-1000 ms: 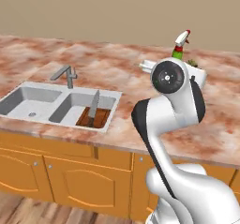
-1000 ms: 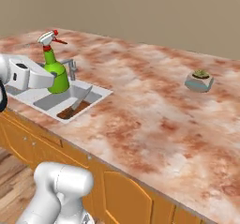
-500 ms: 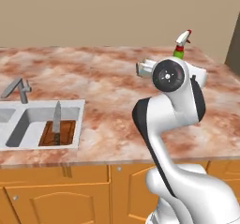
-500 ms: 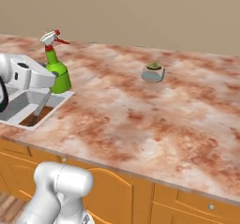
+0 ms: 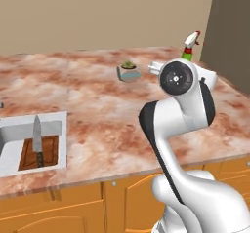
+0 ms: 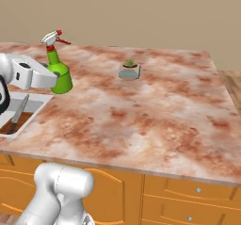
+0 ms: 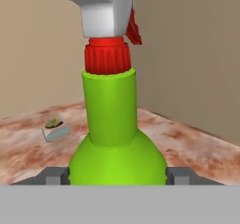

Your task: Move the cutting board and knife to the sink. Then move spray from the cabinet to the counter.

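Sliding right along the counter (image 6: 155,111), the base has left the sink (image 5: 56,117) at the far left edge, knife (image 5: 37,139) and cutting board (image 5: 49,151) inside it. Fingers (image 7: 117,175) clamp the green spray bottle (image 6: 59,73) upright above the counter, near a small potted plant (image 6: 129,70).

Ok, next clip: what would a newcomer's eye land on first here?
The bright green spray with its red neck, upright in the claw and held above the counter. Next, the knife leaning blade-up on the cutting board in the sink, and the small potted succulent standing alone mid-counter.
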